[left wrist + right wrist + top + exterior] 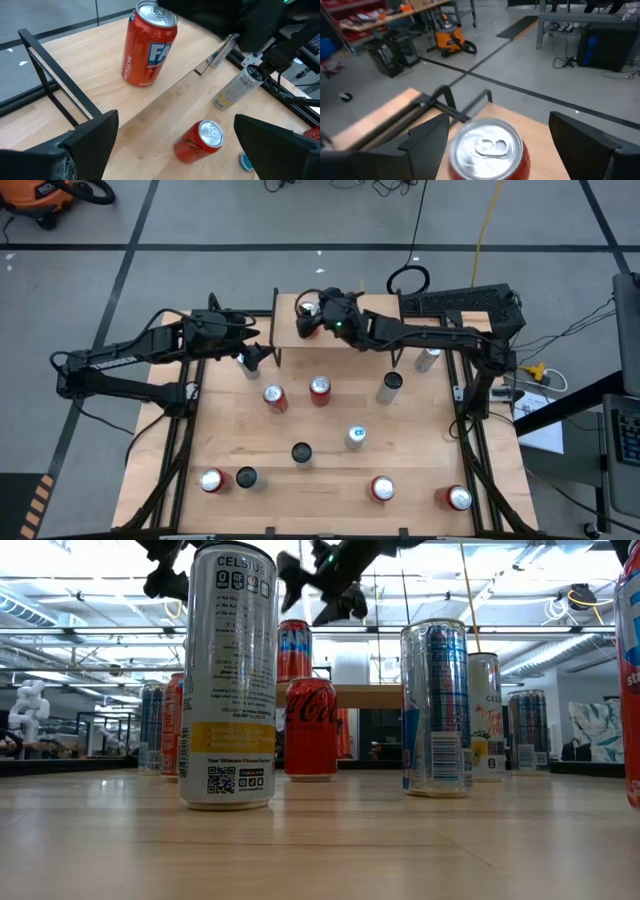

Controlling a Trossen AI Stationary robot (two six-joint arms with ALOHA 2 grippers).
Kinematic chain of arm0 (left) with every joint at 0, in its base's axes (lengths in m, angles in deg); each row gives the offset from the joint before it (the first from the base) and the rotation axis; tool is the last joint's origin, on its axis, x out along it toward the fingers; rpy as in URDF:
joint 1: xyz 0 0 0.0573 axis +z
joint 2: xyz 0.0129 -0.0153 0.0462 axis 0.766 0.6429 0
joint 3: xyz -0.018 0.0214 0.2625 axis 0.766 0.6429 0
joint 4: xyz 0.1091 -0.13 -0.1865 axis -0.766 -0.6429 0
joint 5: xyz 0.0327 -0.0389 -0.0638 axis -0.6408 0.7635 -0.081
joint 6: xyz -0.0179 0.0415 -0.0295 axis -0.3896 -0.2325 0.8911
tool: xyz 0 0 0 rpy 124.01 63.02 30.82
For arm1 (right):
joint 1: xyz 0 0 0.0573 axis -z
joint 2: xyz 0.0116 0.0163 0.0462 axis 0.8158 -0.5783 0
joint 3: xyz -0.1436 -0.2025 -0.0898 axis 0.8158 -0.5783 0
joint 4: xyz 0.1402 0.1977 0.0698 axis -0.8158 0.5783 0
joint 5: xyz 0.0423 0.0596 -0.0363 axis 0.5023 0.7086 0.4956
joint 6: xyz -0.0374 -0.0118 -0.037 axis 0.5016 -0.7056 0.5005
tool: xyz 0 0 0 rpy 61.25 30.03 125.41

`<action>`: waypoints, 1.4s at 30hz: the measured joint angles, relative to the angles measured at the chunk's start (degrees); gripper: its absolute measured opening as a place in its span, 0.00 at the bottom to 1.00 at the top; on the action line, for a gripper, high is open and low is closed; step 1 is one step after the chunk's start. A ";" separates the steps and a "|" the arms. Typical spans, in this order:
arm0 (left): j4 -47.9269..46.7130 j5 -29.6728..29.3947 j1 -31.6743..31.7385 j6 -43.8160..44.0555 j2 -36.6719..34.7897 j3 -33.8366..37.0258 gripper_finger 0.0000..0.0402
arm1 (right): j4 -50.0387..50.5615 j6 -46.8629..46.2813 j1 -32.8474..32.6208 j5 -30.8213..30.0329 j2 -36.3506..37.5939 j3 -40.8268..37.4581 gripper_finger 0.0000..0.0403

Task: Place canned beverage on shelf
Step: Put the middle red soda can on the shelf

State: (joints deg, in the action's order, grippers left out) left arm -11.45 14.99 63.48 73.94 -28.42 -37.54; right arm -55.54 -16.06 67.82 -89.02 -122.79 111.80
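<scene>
The right gripper point(313, 317) hangs spread close to the red can point(308, 308) standing on the shelf point(285, 330); the left gripper point(258, 356), also spread, waits beside the shelf.

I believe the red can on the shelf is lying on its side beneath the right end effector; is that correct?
Not quite: the red can stands upright on the shelf, as the left wrist view shows. The right end effector is indeed above it, its jaws open and clear of the can's top.

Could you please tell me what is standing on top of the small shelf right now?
One red can stands upright on the shelf, with the open right gripper close to it. The arm covers part of the shelf top from above.
</scene>
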 joint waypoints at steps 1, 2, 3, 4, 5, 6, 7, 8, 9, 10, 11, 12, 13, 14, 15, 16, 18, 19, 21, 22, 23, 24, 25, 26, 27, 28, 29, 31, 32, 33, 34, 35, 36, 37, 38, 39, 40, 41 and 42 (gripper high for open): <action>-0.04 0.00 -0.01 0.01 0.00 0.00 1.00 | 0.61 0.00 -0.03 0.04 0.94 0.01 0.79; -0.10 -0.02 -0.01 0.02 0.00 0.00 1.00 | 1.32 0.04 -0.05 0.04 1.86 0.02 0.79; -0.12 -0.02 -0.01 0.00 0.00 0.00 1.00 | 2.35 0.39 -0.05 0.23 2.87 0.02 0.79; -0.12 -0.02 -0.01 0.00 0.00 0.00 1.00 | 3.92 0.81 -0.03 0.92 3.88 0.02 0.79; -0.12 -0.04 0.00 0.02 0.00 0.00 1.00 | 5.47 1.36 -0.11 1.75 4.88 0.02 0.79; -0.12 -0.07 0.01 0.02 0.00 0.00 1.00 | 7.02 1.76 -0.28 2.75 5.87 0.02 0.79; -0.12 -0.07 0.01 0.02 0.00 0.00 1.00 | 8.85 1.80 -0.47 4.02 7.04 0.02 0.79; -0.14 -0.07 -0.01 0.02 0.00 0.00 1.00 | 11.12 1.42 -0.82 5.24 8.22 0.02 0.79; -0.14 -0.06 -0.01 0.02 0.00 0.00 1.00 | 13.36 0.82 -1.19 6.59 9.29 0.02 0.79; -0.14 -0.02 0.00 0.02 0.00 0.00 1.00 | 15.35 0.25 -1.60 7.80 10.12 0.03 0.79; -0.15 0.06 0.00 0.02 0.00 0.00 1.00 | 17.55 -0.34 -2.03 8.87 10.83 0.04 0.79; -0.18 0.20 -0.01 0.02 0.00 0.00 1.00 | 19.75 -0.69 -2.64 9.00 11.16 0.04 0.78; -0.28 0.27 -0.01 0.03 0.00 0.00 1.00 | 21.80 -0.97 -3.28 8.94 11.20 0.04 0.77; -0.46 0.53 -0.01 0.04 0.00 0.00 1.00 | 23.11 -1.04 -3.87 8.94 11.07 0.04 0.76; -0.73 0.66 -0.01 0.07 0.00 0.00 1.00 | 23.98 -1.05 -4.46 8.91 10.82 -0.13 0.74; -1.06 0.70 -0.01 0.09 0.00 0.00 1.00 | 23.98 -1.10 -5.06 8.93 10.45 -0.54 0.73; -1.71 0.76 -0.07 0.48 0.00 0.00 1.00 | 22.84 -2.12 -6.03 8.98 9.48 -1.47 0.68; -1.82 0.87 -0.11 0.74 0.00 0.00 1.00 | 21.99 -2.75 -6.38 9.04 8.82 -1.83 0.66; -1.78 0.91 -0.21 1.51 0.00 0.00 1.00 | 19.82 -3.42 -6.81 9.16 6.96 -2.18 0.61; -1.77 0.91 -0.31 1.55 0.00 0.00 1.00 | 18.58 -3.53 -6.91 9.13 6.02 -2.21 0.58; -1.76 0.91 -0.53 1.57 0.00 0.00 1.00 | 17.49 -3.58 -6.92 9.14 5.21 -2.22 0.55; -1.78 0.90 -0.73 1.60 0.00 0.00 1.00 | 16.27 -3.58 -6.90 9.13 4.30 -2.23 0.52; -1.75 0.90 -0.91 1.65 0.00 0.00 1.00 | 15.06 -3.62 -6.89 9.10 3.51 -2.23 0.48; -1.74 0.90 -1.02 1.78 0.00 0.00 1.00 | 14.43 -3.67 -6.82 9.08 2.80 -2.23 0.45; -1.80 0.92 -1.25 2.19 0.00 0.00 1.00 | 14.29 -3.67 -6.54 9.07 2.05 -2.23 0.41; -1.89 0.90 -1.34 2.90 0.00 0.00 1.00 | 14.18 -3.67 -6.35 9.14 1.55 -2.23 0.38; -2.10 0.83 -1.49 3.12 0.00 0.00 1.00 | 14.17 -3.67 -6.07 9.17 0.82 -2.23 0.34; -3.23 0.61 -1.96 4.36 0.00 0.00 1.00 | 14.15 -3.67 -5.35 9.15 -0.15 -2.23 0.28; -3.93 0.58 -2.19 4.67 0.00 0.00 1.00 | 14.15 -3.69 -5.02 9.15 -0.40 -2.23 0.24; -4.61 0.54 -2.47 5.18 0.00 0.00 1.00 | 13.94 -3.67 -4.71 9.13 -0.72 -2.23 0.21; -5.32 0.48 -2.79 5.82 0.00 0.00 1.00 | 13.30 -3.68 -4.40 9.13 -1.04 -2.23 0.18; -5.91 0.23 -3.02 6.05 0.00 0.00 1.00 | 12.68 -3.69 -4.10 9.20 -1.21 -2.23 0.16; -6.37 -0.04 -3.30 6.10 0.00 0.00 1.00 | 12.27 -3.67 -3.79 9.64 -1.51 -2.23 0.13; -6.57 -0.35 -3.67 6.12 0.00 0.00 1.00 | 11.12 -3.52 -3.43 10.57 -1.94 -2.23 0.11; -6.64 -0.60 -3.99 6.18 0.00 0.00 1.00 | 9.77 -3.40 -3.11 11.88 -2.10 -2.23 0.09; -6.91 -0.71 -4.18 6.41 0.00 0.00 1.00 | 9.35 -3.26 -2.79 12.74 -2.16 -2.23 0.07; -7.41 -0.86 -4.38 6.55 0.00 0.00 1.00 | 8.98 -3.20 -2.53 13.31 -2.16 -2.25 0.05; -7.69 -0.95 -4.48 7.00 0.00 0.00 1.00 | 8.06 -3.17 -2.26 13.43 -2.15 -2.25 0.03; -7.70 -1.06 -4.63 7.12 0.02 0.00 1.00 | 7.49 -3.16 -2.04 13.36 -2.08 -2.24 0.02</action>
State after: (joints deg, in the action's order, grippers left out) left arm -19.15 13.93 58.86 81.05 -28.40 -37.54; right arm -48.06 -19.22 65.78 -75.66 -124.87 109.56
